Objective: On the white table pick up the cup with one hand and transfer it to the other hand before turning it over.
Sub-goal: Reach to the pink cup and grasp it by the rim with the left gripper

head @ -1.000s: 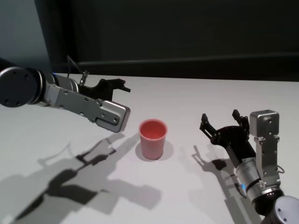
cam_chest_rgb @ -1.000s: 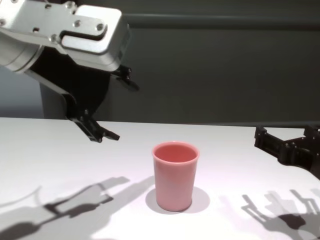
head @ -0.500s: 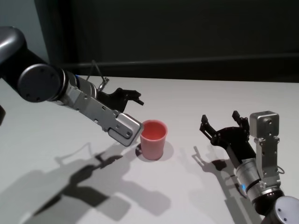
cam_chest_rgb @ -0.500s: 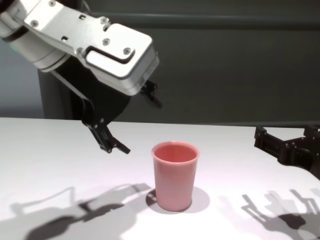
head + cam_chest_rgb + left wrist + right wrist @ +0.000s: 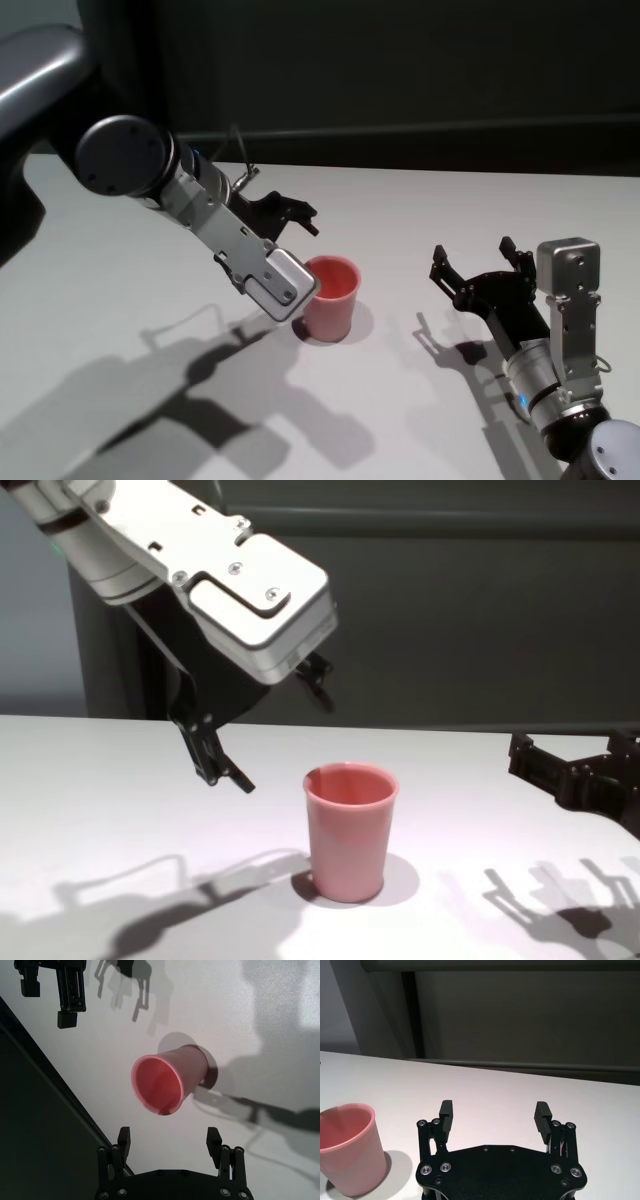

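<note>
Since the earlier frames the left gripper [image 5: 297, 213], black and angular with a thin looping cable, has been swung in from the left and lowered toward the smooth pink plastic tumbler [image 5: 330, 297], which has not moved. That cup stands upright, mouth up, near the middle of the broad white matte table [image 5: 420, 210], untouched by either arm. The left gripper's fingers are spread wide and hang just to the left of the cup at about rim height; from the left wrist view the cup [image 5: 167, 1081] is seen ahead of the two fingers [image 5: 123, 1141], roughly centred between them but not yet enclosed. The right gripper [image 5: 478, 263], black with a silver-grey wrist, rests low over the table well to the cup's right, also wide open.

For a sound pickup, the left fingers should be brought down either side of the wall below the thin rim, kept level, and closed gently, since a light tapered cup is likely to tip or squirt out. Room should be left on the wall for the receiving gripper.
</note>
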Controlling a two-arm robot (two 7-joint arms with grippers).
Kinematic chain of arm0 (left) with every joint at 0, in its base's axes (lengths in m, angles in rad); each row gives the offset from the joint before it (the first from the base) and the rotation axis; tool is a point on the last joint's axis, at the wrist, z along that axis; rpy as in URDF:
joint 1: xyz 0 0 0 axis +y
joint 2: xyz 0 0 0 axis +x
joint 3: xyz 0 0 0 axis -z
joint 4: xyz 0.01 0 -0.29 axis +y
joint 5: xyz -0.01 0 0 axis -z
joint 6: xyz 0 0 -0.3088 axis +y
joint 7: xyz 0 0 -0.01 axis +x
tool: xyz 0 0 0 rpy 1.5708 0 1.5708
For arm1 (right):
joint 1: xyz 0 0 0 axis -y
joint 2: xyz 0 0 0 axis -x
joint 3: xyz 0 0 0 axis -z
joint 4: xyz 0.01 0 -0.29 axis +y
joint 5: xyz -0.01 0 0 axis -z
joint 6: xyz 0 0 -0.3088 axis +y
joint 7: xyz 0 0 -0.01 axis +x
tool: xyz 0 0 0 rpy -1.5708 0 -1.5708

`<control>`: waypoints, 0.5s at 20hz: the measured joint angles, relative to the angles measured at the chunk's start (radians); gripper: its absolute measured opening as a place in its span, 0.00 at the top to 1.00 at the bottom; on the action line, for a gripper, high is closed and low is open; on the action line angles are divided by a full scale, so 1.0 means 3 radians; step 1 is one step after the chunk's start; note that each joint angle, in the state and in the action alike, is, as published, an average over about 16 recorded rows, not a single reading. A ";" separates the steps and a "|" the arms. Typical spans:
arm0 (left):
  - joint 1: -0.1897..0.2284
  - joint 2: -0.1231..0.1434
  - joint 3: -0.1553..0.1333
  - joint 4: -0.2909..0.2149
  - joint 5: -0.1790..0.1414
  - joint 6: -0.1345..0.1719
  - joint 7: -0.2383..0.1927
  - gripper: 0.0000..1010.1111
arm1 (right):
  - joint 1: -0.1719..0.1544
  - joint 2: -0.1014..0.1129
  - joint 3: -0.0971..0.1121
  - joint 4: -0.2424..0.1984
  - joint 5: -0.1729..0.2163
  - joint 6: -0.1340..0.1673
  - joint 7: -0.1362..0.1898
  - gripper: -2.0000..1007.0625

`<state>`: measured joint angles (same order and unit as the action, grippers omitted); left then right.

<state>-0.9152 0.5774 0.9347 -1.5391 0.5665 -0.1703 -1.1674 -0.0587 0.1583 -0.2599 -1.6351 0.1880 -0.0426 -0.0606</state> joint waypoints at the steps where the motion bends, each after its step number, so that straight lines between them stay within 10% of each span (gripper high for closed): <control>1: -0.0030 -0.0013 0.0026 0.0007 0.0004 -0.0012 -0.0035 0.01 | 0.0000 0.0000 0.0000 0.0000 0.0000 0.0000 0.0000 0.00; 10: -0.0267 -0.0137 0.0253 0.0077 0.0004 -0.0108 -0.0335 0.01 | 0.0000 0.0000 0.0000 0.0000 0.0000 0.0000 0.0000 0.00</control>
<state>-0.9954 0.5362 1.0105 -1.5158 0.5676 -0.2026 -1.2680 -0.0587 0.1583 -0.2599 -1.6351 0.1880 -0.0426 -0.0606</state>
